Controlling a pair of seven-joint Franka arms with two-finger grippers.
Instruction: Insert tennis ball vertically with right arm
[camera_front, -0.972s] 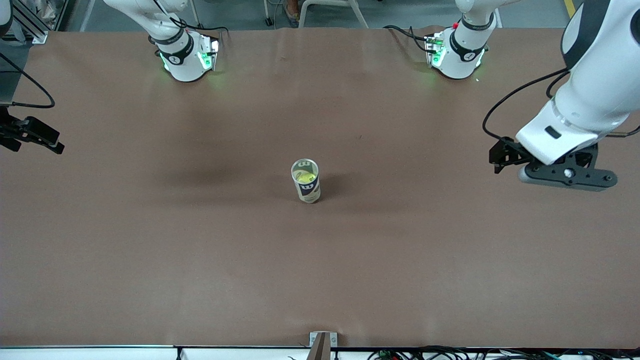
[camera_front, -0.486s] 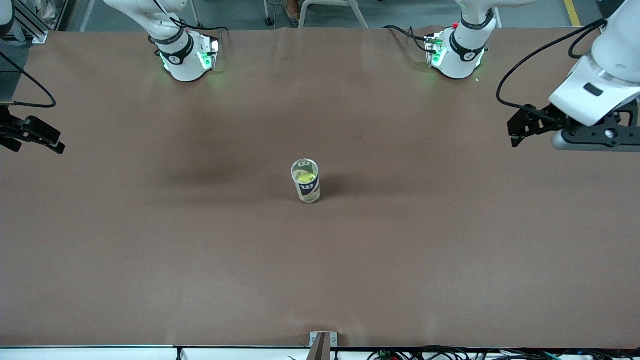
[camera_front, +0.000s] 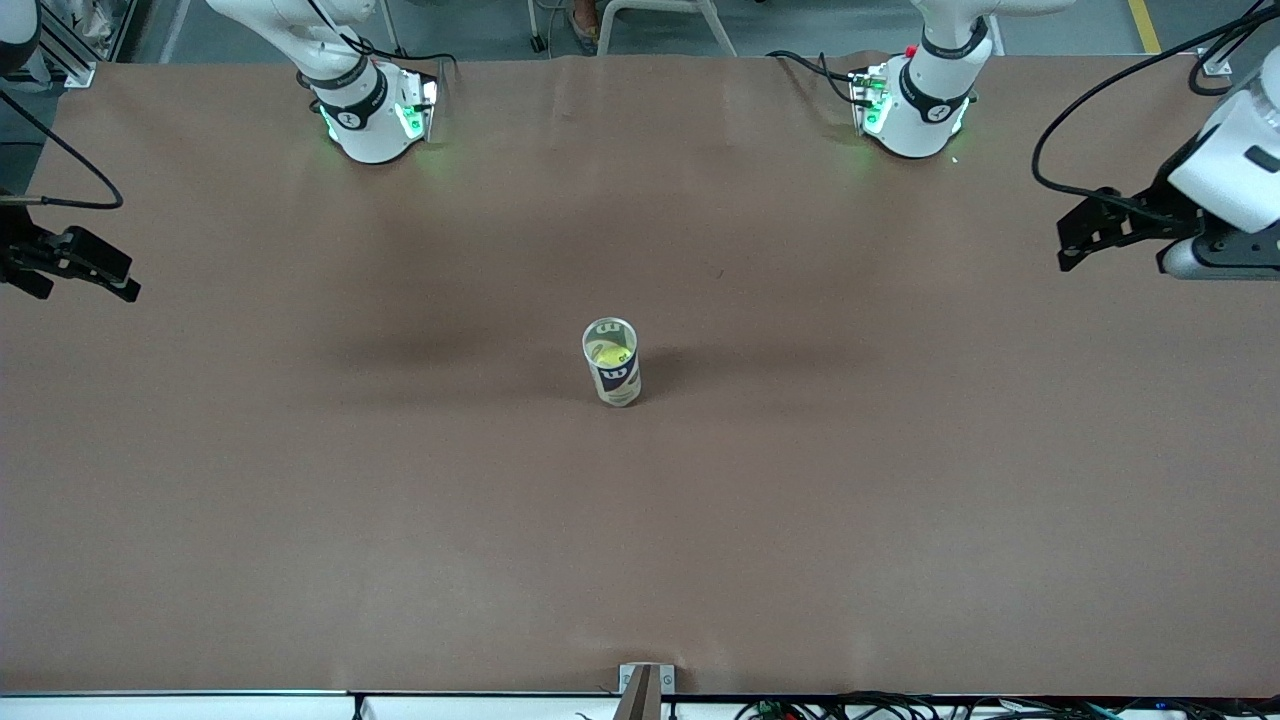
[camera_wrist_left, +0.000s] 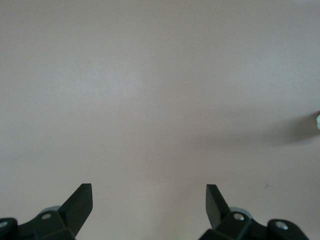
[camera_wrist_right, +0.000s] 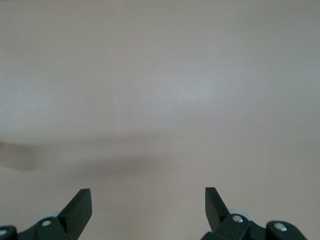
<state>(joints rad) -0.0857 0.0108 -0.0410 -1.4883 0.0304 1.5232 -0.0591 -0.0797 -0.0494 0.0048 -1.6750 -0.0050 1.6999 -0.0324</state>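
The tennis ball (camera_front: 608, 353) sits inside the clear can (camera_front: 611, 362), which stands upright near the middle of the brown desk (camera_front: 640, 520), mouth up, with the yellow of the ball visible through the open top and the wall above the dark label. Judging from that, the insertion itself looks done: the ball is in the can, the can is on its base and nothing else lies loose on the desk. The right claw (camera_front: 75, 268) hangs over the right arm's end of the desk, well apart from the can, and in the right wrist view its claw (camera_wrist_right: 147, 205) shows two dark fingers (camera_wrist_right: 80, 205) spread wide with only bare surface between them, so it holds nothing. The left claw (camera_front: 1110, 225) is over the left arm's end of the desk, equally well apart from the can; the left wrist view shows its claw (camera_wrist_left: 149, 202) spread just as wide and empty, with a sliver of the can at the edge of that view. What seems left, if anything, is for both arms to settle at their ends of the desk; how deep the ball sits in the can cannot be told for certain from above
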